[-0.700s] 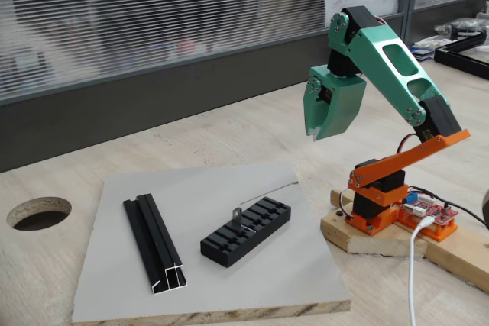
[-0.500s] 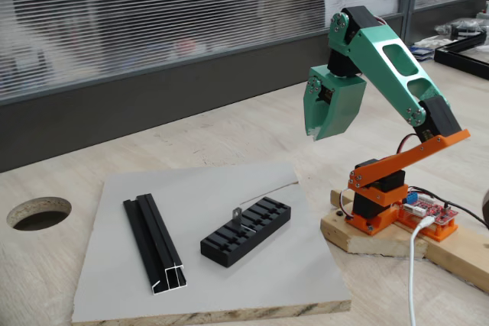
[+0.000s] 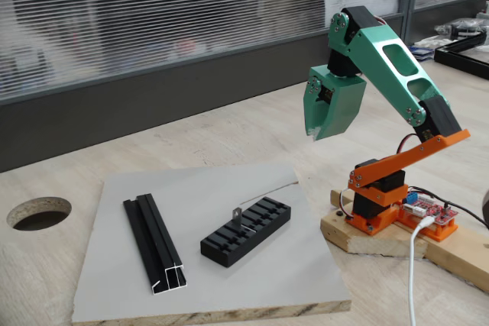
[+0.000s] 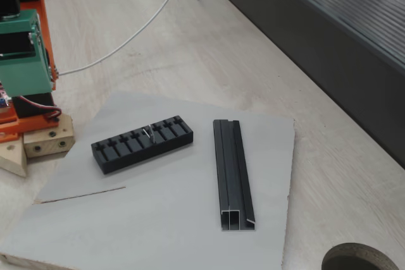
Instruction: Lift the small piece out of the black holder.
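The piece (image 3: 238,216) stands upright in a middle slot of the holder (image 3: 246,231) on the grey board (image 3: 252,280), while the green tool (image 3: 330,109) hangs pressed together, well above and apart.

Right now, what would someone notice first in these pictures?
Probably the bright green arm with its gripper hanging high above the grey board's right edge. Next, the black holder mid-board with the small piece standing up in it, and the long black rail lying left of it.
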`<act>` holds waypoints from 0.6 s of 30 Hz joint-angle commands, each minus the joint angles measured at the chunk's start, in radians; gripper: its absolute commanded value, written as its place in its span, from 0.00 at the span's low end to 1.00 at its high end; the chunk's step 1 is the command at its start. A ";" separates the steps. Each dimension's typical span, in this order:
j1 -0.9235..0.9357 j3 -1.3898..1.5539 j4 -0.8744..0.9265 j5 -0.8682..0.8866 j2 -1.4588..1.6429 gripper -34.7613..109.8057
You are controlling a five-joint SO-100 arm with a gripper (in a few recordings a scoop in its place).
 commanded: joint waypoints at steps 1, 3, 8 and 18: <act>0.011 -0.003 0.025 0.005 0.063 0.33; 0.011 -0.003 0.025 0.005 0.063 0.33; 0.011 -0.003 0.025 0.005 0.063 0.33; 0.020 -0.003 0.025 0.005 0.063 0.33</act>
